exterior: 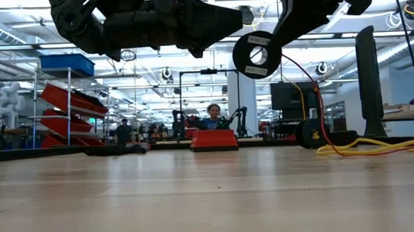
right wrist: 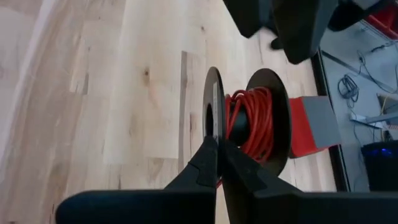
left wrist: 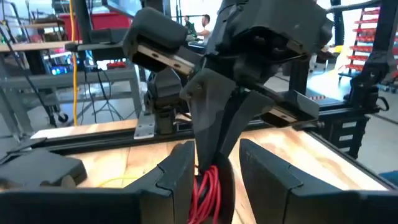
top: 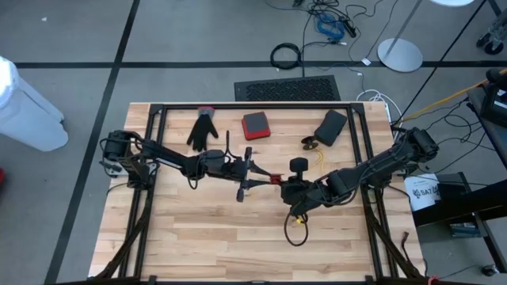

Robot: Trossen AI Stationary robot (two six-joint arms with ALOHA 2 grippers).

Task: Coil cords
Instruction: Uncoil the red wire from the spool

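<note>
Two grippers meet above mid-table point(top: 198, 237). The left gripper point(left wrist: 211, 168) stands part open astride the red cord point(left wrist: 208, 186), likely to guide its winding; the right gripper point(right wrist: 217, 155) pinches the spool point(right wrist: 280, 112) by one flange, steadying it. Only the low view shows the red tail dropping toward the yellow cord point(exterior: 379, 147)

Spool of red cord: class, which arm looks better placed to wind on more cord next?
Probably the left. The left gripper stands open astride the red cord, free to guide it; the right gripper is shut on the spool, gripping its flange.
</note>
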